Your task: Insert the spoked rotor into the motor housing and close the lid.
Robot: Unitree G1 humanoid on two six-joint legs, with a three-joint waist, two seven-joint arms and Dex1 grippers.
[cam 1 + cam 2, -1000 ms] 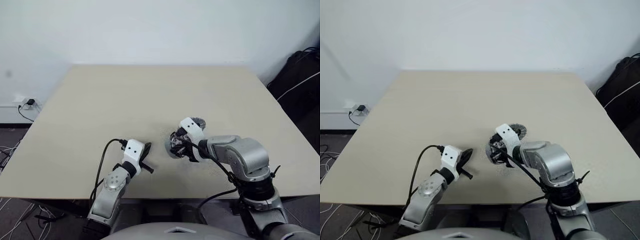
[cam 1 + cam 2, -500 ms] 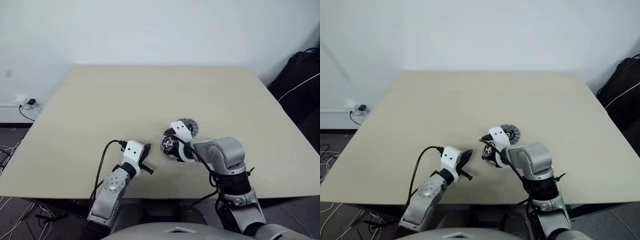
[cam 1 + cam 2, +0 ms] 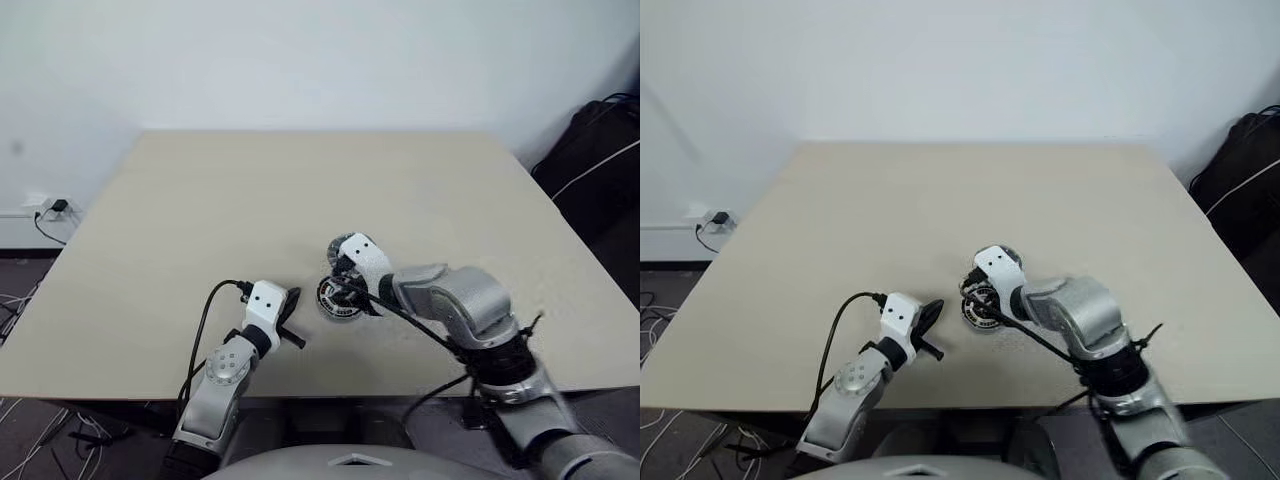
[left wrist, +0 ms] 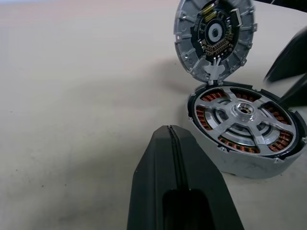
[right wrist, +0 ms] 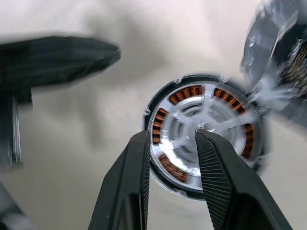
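Writing or labels cannot be read on any part. Left gripper (image 3: 292,318) lies low on the table (image 3: 200,220), fingers (image 4: 175,187) pressed together, holding nothing. Right gripper (image 5: 172,158) points down over the motor housing (image 4: 247,125), its fingers a little apart with nothing between them. Inside the housing sits the spoked rotor (image 4: 242,115), ringed by copper coils. Beside it the lid (image 4: 216,36) stands up on its edge, touching the housing's rim.
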